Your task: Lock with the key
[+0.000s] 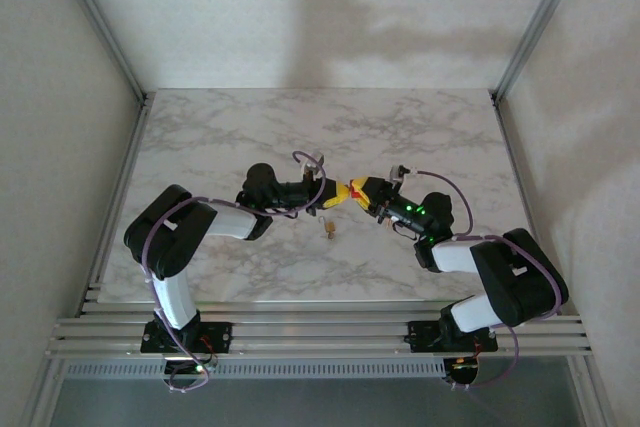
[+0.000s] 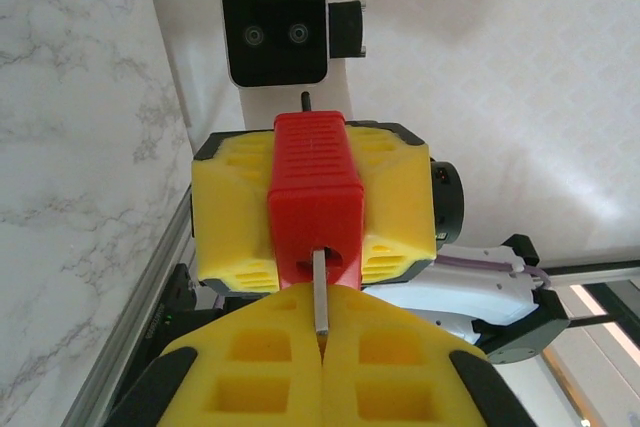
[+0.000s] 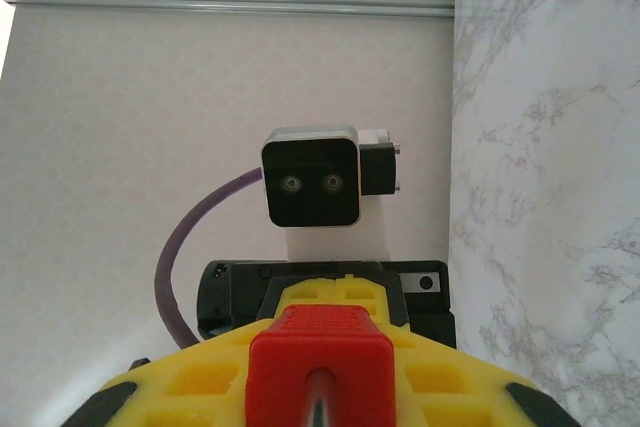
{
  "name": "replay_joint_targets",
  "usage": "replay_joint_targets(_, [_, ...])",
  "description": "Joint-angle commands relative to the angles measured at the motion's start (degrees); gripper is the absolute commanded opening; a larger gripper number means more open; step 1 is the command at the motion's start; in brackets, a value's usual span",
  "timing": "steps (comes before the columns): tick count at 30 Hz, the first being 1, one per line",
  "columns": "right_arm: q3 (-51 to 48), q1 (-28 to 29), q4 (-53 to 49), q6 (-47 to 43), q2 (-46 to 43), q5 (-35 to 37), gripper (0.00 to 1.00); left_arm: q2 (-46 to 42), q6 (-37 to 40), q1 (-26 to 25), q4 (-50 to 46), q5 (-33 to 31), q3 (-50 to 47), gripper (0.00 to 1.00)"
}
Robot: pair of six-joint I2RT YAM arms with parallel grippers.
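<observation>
The red padlock (image 1: 354,196) is held above the middle of the table, with my right gripper (image 1: 364,190) shut on its body. My left gripper (image 1: 340,194) faces it tip to tip. In the left wrist view my left gripper (image 2: 322,332) is shut on a thin silver key (image 2: 319,292), whose blade enters the keyhole in the padlock's (image 2: 313,187) near face. The right arm's yellow fingers (image 2: 232,212) clamp the padlock's sides. In the right wrist view the padlock (image 3: 318,367) sits between my right gripper's fingers (image 3: 200,387), with the left arm's fingers (image 3: 330,297) behind it.
A small brass-coloured object (image 1: 328,230) sits just below the two grippers; whether it lies on the table or hangs I cannot tell. The marble tabletop (image 1: 250,137) stretches around both arms. White walls and metal frame posts (image 1: 530,27) bound the cell.
</observation>
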Motion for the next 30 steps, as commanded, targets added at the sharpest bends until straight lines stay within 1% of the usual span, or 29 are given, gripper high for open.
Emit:
replay_joint_targets(1, [0.45,0.43,2.58,-0.58,0.36,1.87,0.15,0.37,-1.14,-0.16,4.24,-0.11,-1.09,0.00])
replay_joint_targets(2, [0.20,0.41,2.55,-0.59,0.36,2.24,0.11,0.37,-1.47,-0.08,4.62,-0.48,-1.40,0.00])
replay_joint_targets(4, [-0.41,0.33,2.39,-0.51,0.62,3.45,0.00,0.16,-2.40,0.31,5.80,-1.92,-2.35,0.00])
replay_joint_targets(9, [-0.06,-0.01,0.83,-1.62,1.16,3.60,0.00,-0.60,-2.41,1.01,6.07,-4.58,-4.64,0.00])
replay_joint_targets(13, [-0.23,-1.84,-2.02,-3.40,0.12,2.95,0.00,-0.20,-4.68,1.81,9.68,-5.95,-6.57,0.00])
replay_joint_targets(16, [-0.23,-2.09,-4.30,-4.85,-1.07,3.16,0.00,0.02,-5.74,2.13,11.78,-6.64,-7.34,0.00])
replay_joint_targets(21, [-0.61,-2.43,-7.97,-6.65,-3.38,4.07,0.00,0.54,-7.12,2.22,14.21,-6.80,-7.71,0.00])
replay_joint_targets(25, [-1.03,-2.87,-8.27,-6.74,-4.46,4.19,0.00,0.41,-7.61,2.34,15.06,-6.55,-8.18,0.00])
replay_joint_targets(30, [-1.74,-6.10,-8.93,-6.13,-6.73,2.59,0.00,-0.74,-7.57,3.43,15.47,-6.00,-10.25,0.00])
